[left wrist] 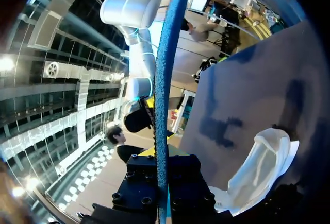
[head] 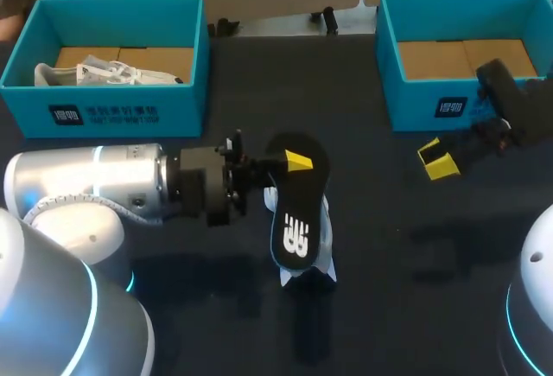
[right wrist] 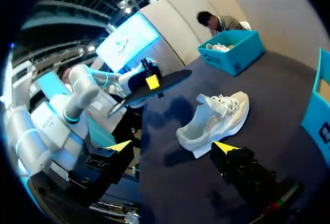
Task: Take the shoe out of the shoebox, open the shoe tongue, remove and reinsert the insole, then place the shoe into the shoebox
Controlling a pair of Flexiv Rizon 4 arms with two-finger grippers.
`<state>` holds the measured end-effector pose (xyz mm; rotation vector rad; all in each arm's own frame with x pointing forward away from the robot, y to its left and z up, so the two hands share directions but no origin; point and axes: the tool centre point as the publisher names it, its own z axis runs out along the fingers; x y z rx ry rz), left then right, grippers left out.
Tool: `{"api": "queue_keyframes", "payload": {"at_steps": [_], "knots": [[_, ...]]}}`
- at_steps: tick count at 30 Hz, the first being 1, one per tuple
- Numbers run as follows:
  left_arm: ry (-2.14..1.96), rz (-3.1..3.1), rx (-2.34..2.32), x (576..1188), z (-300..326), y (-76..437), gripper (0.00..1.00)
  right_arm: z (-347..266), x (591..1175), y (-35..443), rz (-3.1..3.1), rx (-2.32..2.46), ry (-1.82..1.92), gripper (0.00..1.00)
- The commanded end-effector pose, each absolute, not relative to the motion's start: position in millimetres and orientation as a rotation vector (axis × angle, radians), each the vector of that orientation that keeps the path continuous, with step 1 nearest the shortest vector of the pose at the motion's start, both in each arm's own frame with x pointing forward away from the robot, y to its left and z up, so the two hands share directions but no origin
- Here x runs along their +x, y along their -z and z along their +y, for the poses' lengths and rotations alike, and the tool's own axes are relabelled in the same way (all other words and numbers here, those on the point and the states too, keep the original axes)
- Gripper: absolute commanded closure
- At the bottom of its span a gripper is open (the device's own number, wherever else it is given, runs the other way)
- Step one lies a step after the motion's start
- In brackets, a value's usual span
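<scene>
— What's in the boxes?
— The left box (head: pixel 112 115) holds a white boxed shoe (head: pixel 112 72) on cardboard (head: pixel 160 54). The right box (head: pixel 416 104) shows its cardboard floor.
— And on the tabletop (head: pixel 415 255)?
— It is dark. The left fingers (head: pixel 299 161) are clamped on a black insole (head: pixel 296 220), held over the shoe (right wrist: pixel 216 118), which sits between the boxes. The right fingers (head: pixel 442 166) are spread apart beside the right box.

We've got a dark-covered table (head: pixel 406 264). Directly on it: left shoebox (head: pixel 112 112) at the far left, right shoebox (head: pixel 432 108) at the far right, both teal, open-topped, well apart. White shoe (right wrist: pixel 216 118) sits mid-table, nearer us than either box.
</scene>
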<state>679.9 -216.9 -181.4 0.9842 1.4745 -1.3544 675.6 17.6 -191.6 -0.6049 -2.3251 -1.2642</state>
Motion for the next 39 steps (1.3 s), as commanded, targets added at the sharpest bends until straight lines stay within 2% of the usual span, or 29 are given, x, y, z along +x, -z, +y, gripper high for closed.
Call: {"api": "queue_keyframes", "payload": {"at_steps": [1,15,36,39], "knots": [[1.38,1.527,0.964,674.9,-204.1,172.7,1.0,23.5,677.6,194.1,-2.501,-0.471,1.334,0.0],[1.627,1.72,0.769,662.2,-184.8,163.1,1.0,40.0,672.7,210.0,-2.699,-0.161,1.382,0.0],[1.946,1.917,0.602,627.1,-170.3,149.7,1.0,43.6,670.7,216.5,-2.722,-0.161,1.34,0.0],[2.001,1.925,0.545,624.1,-168.3,150.8,1.0,50.0,673.8,228.6,-2.817,-0.12,1.248,0.0]]}}
